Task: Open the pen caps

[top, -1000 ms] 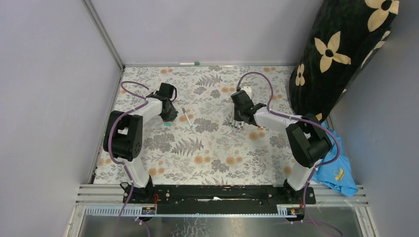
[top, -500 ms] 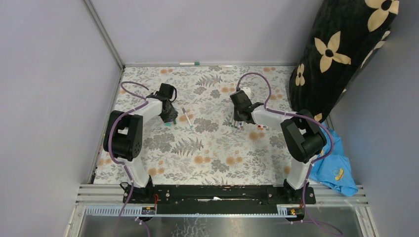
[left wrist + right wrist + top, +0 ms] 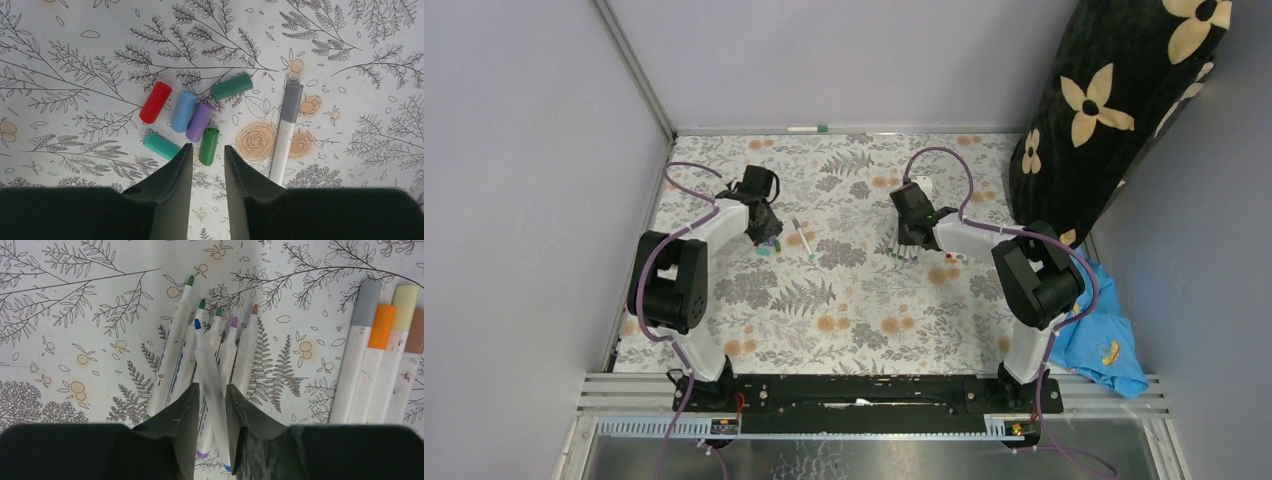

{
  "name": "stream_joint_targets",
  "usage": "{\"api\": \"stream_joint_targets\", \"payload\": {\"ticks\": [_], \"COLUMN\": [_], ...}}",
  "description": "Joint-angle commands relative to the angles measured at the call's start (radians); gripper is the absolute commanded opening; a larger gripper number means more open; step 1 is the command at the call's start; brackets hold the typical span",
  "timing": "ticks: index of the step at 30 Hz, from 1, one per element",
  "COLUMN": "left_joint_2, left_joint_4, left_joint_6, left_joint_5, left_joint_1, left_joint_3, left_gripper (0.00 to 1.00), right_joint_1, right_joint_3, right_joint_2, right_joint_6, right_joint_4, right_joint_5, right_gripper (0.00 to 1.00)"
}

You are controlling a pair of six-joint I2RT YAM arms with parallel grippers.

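Several loose pen caps lie on the floral cloth in the left wrist view: red [image 3: 155, 102], light blue [image 3: 183, 111], purple [image 3: 199, 122], dark green [image 3: 231, 87], green [image 3: 209, 146] and teal [image 3: 161, 146]. My left gripper [image 3: 205, 150] is open and empty, its tips on either side of the green cap's near end. A white pen with a grey cap [image 3: 285, 133] lies to the right. My right gripper [image 3: 212, 389] is part open around an uncapped blue-tipped pen [image 3: 205, 357], low over several uncapped pens [image 3: 175, 355].
Several capped pens, with grey [image 3: 368, 302], orange [image 3: 382, 326], pale yellow [image 3: 406, 300] and brown caps, lie right of the right gripper. A black flowered cushion [image 3: 1124, 100] stands at the back right. A blue cloth [image 3: 1109, 345] lies off the table's right edge.
My right gripper has shifted slightly left over the pile of uncapped pens. My left arm has moved slightly and its gripper stays over the caps.
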Motion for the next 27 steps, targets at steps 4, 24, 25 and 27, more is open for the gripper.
{"api": "stream_joint_targets", "payload": {"ticks": [4,24,25,27], "left_joint_2": [-0.048,-0.265,-0.281,-0.318], "left_joint_4": [0.008,0.038,0.038,0.038], "left_joint_6": [-0.007,-0.033,-0.036,-0.042], "left_joint_5": [-0.012,0.099,0.1,0.101], "left_joint_1": [-0.002,-0.003,-0.002,-0.002], "left_joint_3": [-0.005,-0.095,-0.102,-0.118], "left_gripper": [0.36,0.69,0.7,0.72], "right_joint_1": [-0.005,0.226,0.235,0.255], "right_joint_3": [0.049,0.473,0.497,0.536], "right_joint_2": [-0.099,0.177,0.201,0.24], "right_joint_6": [-0.043,-0.233,-0.232,-0.228], "right_joint_4": [0.012,-0.121,-0.13,-0.141], "right_joint_5": [0.011,-0.289,-0.292,-0.295], "right_gripper": [0.33,0.43,0.44,0.45]}}
